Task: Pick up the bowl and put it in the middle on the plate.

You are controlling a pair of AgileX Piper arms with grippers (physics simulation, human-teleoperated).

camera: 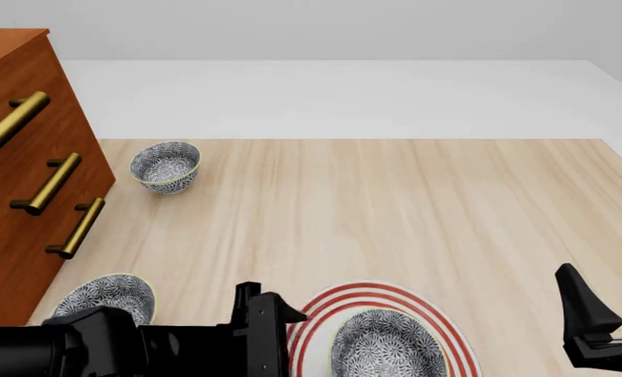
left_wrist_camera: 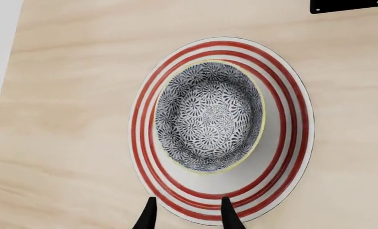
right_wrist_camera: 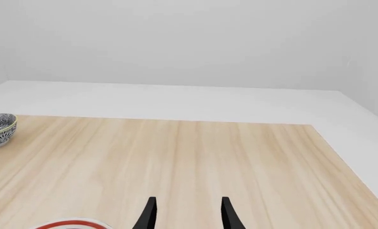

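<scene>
Speckled grey-blue, the bowl (left_wrist_camera: 209,117) sits on the plate (left_wrist_camera: 289,143) in your left wrist view, a little off centre toward one side of the red rings; your left gripper (left_wrist_camera: 187,213) hangs above the plate's rim, fingers apart and holding nothing.

From the front, bowl and plate lie at the table's (camera: 395,204) near edge, two look-alike bowls – one (camera: 166,166) beside the wooden drawer cabinet (camera: 18,196), another (camera: 110,295) near-left.

Your right wrist view shows the right gripper (right_wrist_camera: 187,213) spread open over bare wood.
</scene>
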